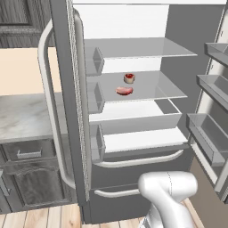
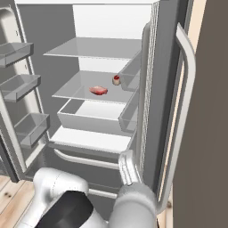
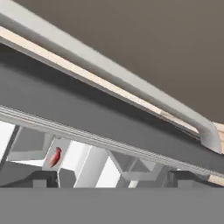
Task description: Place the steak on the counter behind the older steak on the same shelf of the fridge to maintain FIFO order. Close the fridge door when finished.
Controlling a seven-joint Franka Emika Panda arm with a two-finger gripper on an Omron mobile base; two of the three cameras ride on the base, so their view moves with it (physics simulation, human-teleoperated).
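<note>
Two pieces of meat lie on the middle glass shelf [image 1: 164, 87] of the tall dark grey fridge [image 1: 67, 67], whose doors stand open. On that shelf the small chunky tan-rimmed steak [image 1: 129, 78] sits just behind the flat pinkish-red slab [image 1: 124, 91], slightly apart. Left of the fridge runs the light marble counter [image 1: 26, 116]. Beside the fridge's pale door handle [image 3: 131, 87], the two-finger gripper [image 3: 111, 178] shows only its tips, well separated and holding nothing.

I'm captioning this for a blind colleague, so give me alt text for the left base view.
An open fridge with a white interior holds two pieces of meat on its middle glass shelf: the small steak sits behind the flat older steak. A marble counter lies to the left.
</note>
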